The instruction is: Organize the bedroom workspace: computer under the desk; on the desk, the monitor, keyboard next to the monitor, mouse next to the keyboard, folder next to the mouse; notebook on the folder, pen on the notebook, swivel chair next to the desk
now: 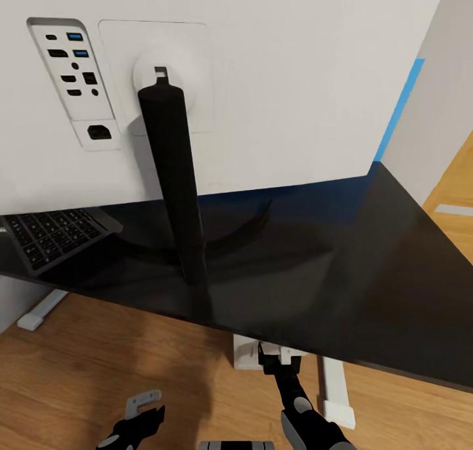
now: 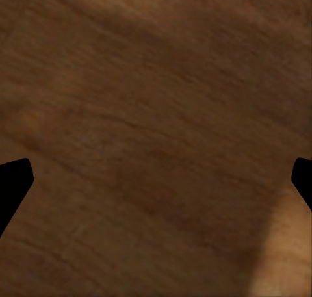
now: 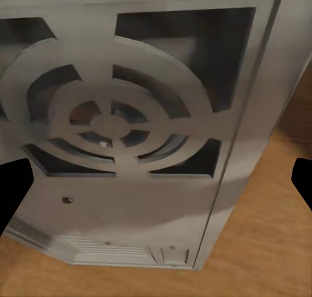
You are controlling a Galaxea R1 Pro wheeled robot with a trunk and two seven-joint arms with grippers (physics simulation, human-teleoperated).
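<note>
Wooden flooring [image 1: 79, 371] runs beneath the desk [image 1: 341, 266], whose glossy black top fills the middle of the head view. On it stands the monitor [image 1: 276, 75], white back toward the camera, its slim black stand planted near the front edge. The keyboard [image 1: 49, 234] lies on the desk at about nine o'clock from the stand's foot, partly under the screen. A strip of bright blue [image 1: 399, 108], possibly the folder, shows past the monitor's edge at two o'clock.

Below the desk edge, the left gripper [image 1: 135, 418] hangs over bare floor, fingers spread and empty. The right gripper [image 1: 276, 357], fingers apart, faces the computer [image 3: 123, 147], a grey case with a round grille, standing on the floor just under the desk.

The risk I see: pushing the case farther in could tip it or knock the desk's white leg [image 1: 335, 387], and a raised arm could clip the desk edge and jolt the monitor.
</note>
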